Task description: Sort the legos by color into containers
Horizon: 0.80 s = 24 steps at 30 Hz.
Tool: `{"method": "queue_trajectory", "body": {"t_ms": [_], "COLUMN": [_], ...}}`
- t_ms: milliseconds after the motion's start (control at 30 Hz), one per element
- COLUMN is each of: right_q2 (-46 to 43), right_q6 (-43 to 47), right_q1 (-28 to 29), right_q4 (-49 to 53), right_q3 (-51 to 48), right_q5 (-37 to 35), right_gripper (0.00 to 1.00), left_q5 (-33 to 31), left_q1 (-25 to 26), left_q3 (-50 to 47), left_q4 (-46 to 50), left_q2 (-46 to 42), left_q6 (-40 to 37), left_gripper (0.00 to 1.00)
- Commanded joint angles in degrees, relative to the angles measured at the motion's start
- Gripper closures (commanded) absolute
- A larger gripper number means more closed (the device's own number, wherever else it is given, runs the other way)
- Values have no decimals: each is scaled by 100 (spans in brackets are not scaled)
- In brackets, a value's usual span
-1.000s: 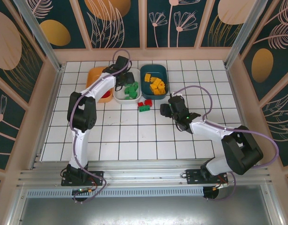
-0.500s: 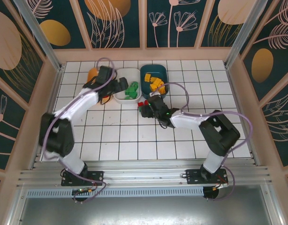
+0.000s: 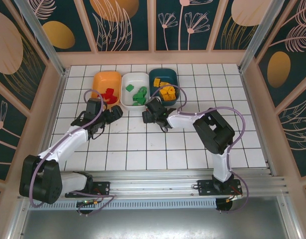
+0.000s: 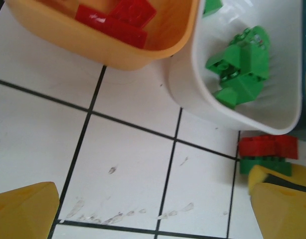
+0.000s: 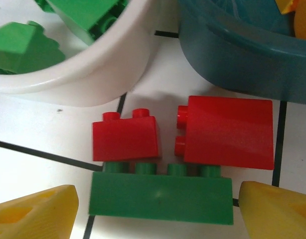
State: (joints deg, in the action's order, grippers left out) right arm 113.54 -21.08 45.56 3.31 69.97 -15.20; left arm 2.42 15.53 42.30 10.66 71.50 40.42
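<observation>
Three containers stand in a row at the back: an orange tray (image 3: 100,82) holding red legos (image 4: 118,20), a white tray (image 3: 134,99) with green legos (image 4: 240,64), and a teal tray (image 3: 155,77) with yellow-orange legos (image 3: 166,91). In front of the white tray lie a long green lego (image 5: 160,199) and two red legos (image 5: 125,139) (image 5: 228,132) touching it. My right gripper (image 5: 158,216) is open and straddles the green lego, a yellow fingertip (image 5: 277,211) just off each end. My left gripper (image 4: 153,214) is open over bare tile, nearer than the orange tray.
The loose red and green bricks (image 4: 267,154) lie just right of my left gripper's right finger (image 4: 285,209). The two grippers (image 3: 114,114) (image 3: 149,116) sit about one tile apart. Wooden walls ring the white tiled floor (image 3: 158,149).
My left arm pulled back from above the trays toward the near left and its jaws opened wide. My right arm swung left to the loose bricks, jaws wider.
</observation>
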Motion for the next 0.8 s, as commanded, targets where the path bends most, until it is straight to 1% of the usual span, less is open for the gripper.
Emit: {"method": "queue_trajectory", "body": {"t_ms": [0,100,200,300,367,500,600,700,767], "right_q2": [221,401,438,322,182,-272,-658,-1054,-1053], "right_q6": [-211,-220,-221,-197,-186,-94,-66,59,213], "right_q1": [66,67,90,119,175,260,293,327,295], "right_q4": [467,552,501,425,456,298,390,317,185], "right_q3": [326,495,512,437,366,14,-73,-94,73], "right_q5": [-420,-494,-463,-421,-493,-486,-487,-510,-457], "right_gripper": [16,18,27,38,42,44,46,45,45], "left_q5": [95,75,119,34,19,15,-97,-185,-180], "left_q1": [7,5,4,8,6,4,0,1,-1], "left_q3": [49,37,15,6,21,26,24,-202,-576], "left_q4": [-233,-290,-318,-293,-257,-311,-349,-641,-1078], "left_q2": [-30,8,39,39,39,62,150,78,-34], "left_q6": [18,-10,-6,-52,-74,-83,47,384,770], "left_gripper": [1,1,1,1,2,1,1,2,1]}}
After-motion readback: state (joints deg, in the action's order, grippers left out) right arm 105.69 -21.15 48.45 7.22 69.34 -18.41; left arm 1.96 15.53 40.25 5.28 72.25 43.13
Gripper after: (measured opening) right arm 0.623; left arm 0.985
